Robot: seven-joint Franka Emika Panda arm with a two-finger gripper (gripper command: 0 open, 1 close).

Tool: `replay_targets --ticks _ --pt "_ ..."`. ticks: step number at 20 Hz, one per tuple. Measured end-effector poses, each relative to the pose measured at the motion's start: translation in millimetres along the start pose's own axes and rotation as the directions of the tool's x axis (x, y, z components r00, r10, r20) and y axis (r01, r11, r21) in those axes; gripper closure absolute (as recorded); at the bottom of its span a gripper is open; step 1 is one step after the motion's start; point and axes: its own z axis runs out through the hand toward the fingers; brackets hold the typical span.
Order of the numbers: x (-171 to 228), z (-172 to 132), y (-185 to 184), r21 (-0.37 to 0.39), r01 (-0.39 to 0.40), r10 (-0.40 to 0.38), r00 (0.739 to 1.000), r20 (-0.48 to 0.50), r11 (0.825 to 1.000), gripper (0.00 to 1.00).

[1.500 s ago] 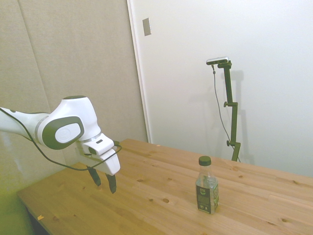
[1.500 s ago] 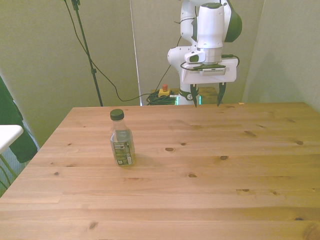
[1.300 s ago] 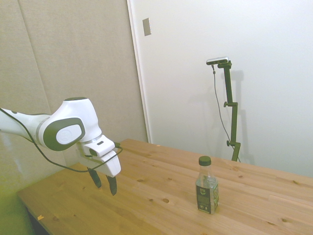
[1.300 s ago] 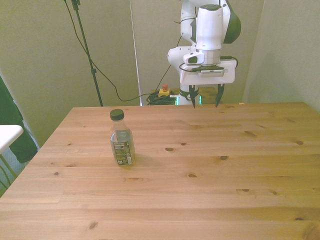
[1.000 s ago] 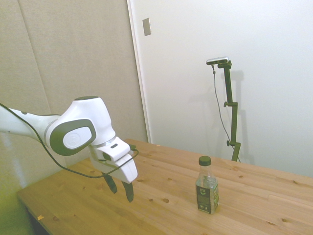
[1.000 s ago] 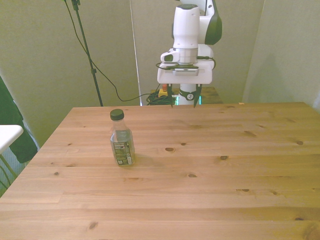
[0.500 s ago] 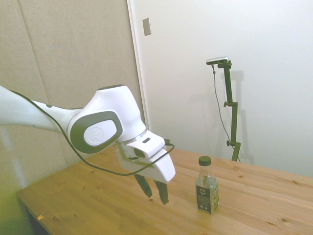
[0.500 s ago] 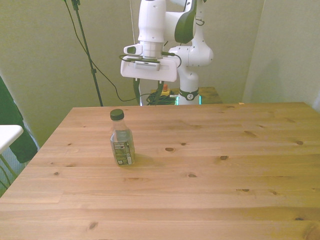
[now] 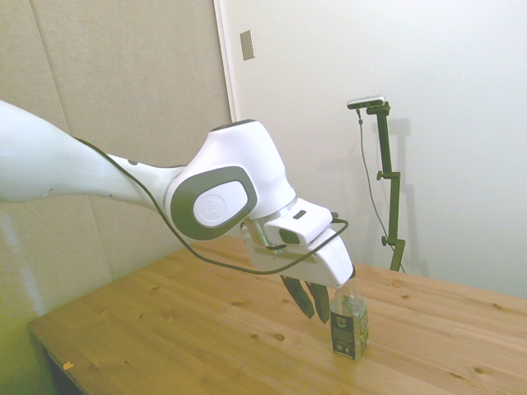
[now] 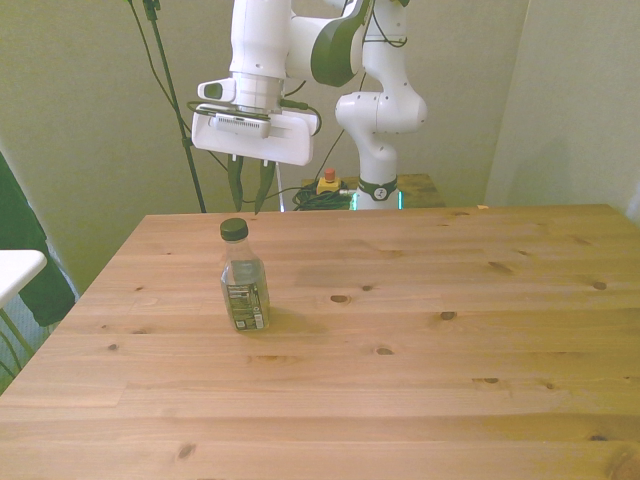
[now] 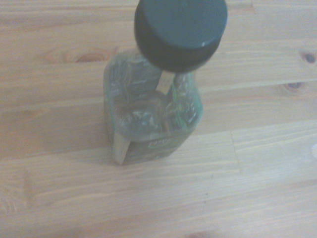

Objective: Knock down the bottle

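**Front view: gripper above and behind the upright bottle**

Front view shows the bottle standing upright on the table, toward the front view's left and nearer the far edge than the near one. Its black cap is on, and the dark green label wraps the lower body. The gripper hangs from the white arm, just above and behind the cap, pointing down. Its two dark fingers sit about half open with a gap between them, holding nothing. No contact with the bottle can be made out here.

In the side view the arm reaches in low over the table, and the gripper overlaps the bottle at neck height, hiding the cap. The fingers again look about half open. Whether they touch the bottle cannot be told from this angle.

The wrist view looks down on the cap, which is large and sharp-edged, with the blurred label and clear body of the bottle below it, standing on the wooden planks of the table.
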Motion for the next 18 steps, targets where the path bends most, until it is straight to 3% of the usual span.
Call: replay_targets --ticks 13,18 --pt "52 3 -69 0.010 -0.110 0.110 0.993 -0.049 0.994 1.00" --pt "64 23 -113 0.005 -0.142 0.142 0.988 -0.058 0.990 1.00"
